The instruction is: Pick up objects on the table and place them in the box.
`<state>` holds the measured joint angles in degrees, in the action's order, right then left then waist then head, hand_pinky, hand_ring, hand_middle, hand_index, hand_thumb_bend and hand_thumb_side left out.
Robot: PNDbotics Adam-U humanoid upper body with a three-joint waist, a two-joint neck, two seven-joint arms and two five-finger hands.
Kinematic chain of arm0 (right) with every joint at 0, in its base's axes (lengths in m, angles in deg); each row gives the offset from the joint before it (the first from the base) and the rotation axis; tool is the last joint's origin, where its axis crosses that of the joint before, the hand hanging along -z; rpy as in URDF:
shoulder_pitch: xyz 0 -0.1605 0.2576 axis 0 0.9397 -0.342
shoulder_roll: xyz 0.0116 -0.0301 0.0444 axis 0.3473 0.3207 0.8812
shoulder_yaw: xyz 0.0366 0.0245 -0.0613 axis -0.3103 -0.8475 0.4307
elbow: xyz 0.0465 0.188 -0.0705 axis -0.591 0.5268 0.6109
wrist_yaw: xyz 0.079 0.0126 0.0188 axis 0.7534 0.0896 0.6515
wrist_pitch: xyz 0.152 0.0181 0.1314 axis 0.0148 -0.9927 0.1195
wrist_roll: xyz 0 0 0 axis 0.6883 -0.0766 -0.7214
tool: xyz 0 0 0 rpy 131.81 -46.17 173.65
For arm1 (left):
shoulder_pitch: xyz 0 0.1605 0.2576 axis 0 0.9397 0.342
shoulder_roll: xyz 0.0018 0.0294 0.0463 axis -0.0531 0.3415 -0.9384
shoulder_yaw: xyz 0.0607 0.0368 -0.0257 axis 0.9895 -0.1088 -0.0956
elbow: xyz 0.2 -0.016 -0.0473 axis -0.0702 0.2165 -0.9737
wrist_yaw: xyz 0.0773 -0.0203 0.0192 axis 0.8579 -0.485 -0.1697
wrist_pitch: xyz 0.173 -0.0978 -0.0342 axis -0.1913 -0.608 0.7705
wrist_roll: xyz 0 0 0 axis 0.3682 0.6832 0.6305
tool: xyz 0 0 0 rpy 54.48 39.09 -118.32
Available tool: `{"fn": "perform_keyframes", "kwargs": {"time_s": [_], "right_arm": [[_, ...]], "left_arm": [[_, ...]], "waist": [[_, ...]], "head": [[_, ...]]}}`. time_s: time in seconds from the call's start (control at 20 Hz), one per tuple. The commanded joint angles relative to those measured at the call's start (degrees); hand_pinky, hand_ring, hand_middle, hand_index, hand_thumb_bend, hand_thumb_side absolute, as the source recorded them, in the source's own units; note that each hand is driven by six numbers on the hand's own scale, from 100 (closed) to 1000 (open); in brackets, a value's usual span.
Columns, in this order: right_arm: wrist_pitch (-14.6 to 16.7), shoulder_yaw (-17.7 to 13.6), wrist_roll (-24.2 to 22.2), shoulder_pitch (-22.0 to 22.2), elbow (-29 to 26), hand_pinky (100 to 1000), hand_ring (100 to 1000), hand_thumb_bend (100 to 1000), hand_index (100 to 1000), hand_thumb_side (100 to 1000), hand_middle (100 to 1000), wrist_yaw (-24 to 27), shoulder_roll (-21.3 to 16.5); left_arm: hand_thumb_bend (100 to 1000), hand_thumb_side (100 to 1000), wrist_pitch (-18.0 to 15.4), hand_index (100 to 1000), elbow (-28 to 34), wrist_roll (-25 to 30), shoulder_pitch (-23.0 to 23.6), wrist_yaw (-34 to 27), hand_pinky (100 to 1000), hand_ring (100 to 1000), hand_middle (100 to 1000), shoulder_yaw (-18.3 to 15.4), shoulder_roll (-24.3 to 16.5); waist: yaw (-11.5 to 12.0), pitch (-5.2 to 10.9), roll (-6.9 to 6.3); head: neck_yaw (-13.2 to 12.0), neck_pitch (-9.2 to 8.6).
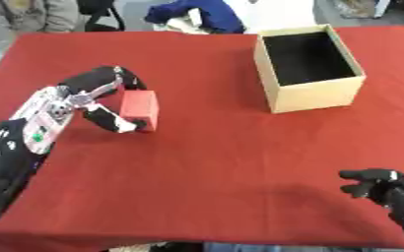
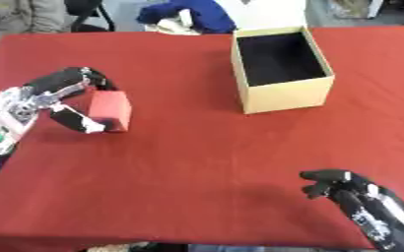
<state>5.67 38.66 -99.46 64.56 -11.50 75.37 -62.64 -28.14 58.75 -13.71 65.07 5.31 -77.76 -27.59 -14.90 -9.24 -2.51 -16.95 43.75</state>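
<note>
The left hand [image 1: 83, 101] curls around a red block [image 1: 140, 110] just above the table [image 1: 205, 157]; the right hand [image 1: 374, 183], apparently half-curled, holds nothing.

Red tabletop [image 1: 214, 162] fills most of both views, surface plain. Beyond its far edge: a heap of blue cloth [image 1: 198, 14] with a pale item tucked against it, a white surface [image 1: 274, 14] just to its right, and a black chair base [image 1: 102, 15] toward the far-left corner. Floor there is grey.
</note>
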Motion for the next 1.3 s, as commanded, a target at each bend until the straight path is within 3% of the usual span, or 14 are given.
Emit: {"fn": "perform_keyframes", "kwargs": {"time_s": [0.05, 0.55, 0.95, 1.3], "right_arm": [[-0.02, 0.08, -0.20, -0.68, -0.55, 846, 914, 100, 828, 613, 585, -0.22, -0.91], [-0.24, 1.11, -1.14, -1.21, -0.70, 846, 915, 100, 828, 609, 585, 0.39, -1.23], [-0.58, 2.90, -2.84, -2.11, -0.84, 846, 915, 100, 828, 608, 585, 1.17, -1.39], [-1.47, 5.61, -5.54, -3.70, -1.07, 847, 915, 100, 828, 612, 585, 1.81, -1.48]], "left_arm": [[438, 299, -0.11, 728, 2.23, -0.12, -1.91, -2.27, 863, 575, 423, -0.15, -3.25], [452, 246, -1.19, 727, -0.68, 0.33, -12.00, -4.84, 832, 576, 433, 2.94, -2.70], [427, 241, -1.99, 724, -11.05, -1.10, -23.81, -3.79, 830, 564, 430, 4.37, 4.39], [468, 213, -4.36, 723, -18.58, -3.92, -31.33, 1.57, 803, 567, 433, 4.97, 9.10]], "waist": [[-0.06, 0.89, -0.11], [-1.49, 1.22, -0.27], [-3.93, 1.29, -0.30], [-7.29, 0.45, -1.00]], "head": [[0.25, -0.26], [0.11, -0.93], [-0.62, -1.53], [-1.55, -2.29]]}}
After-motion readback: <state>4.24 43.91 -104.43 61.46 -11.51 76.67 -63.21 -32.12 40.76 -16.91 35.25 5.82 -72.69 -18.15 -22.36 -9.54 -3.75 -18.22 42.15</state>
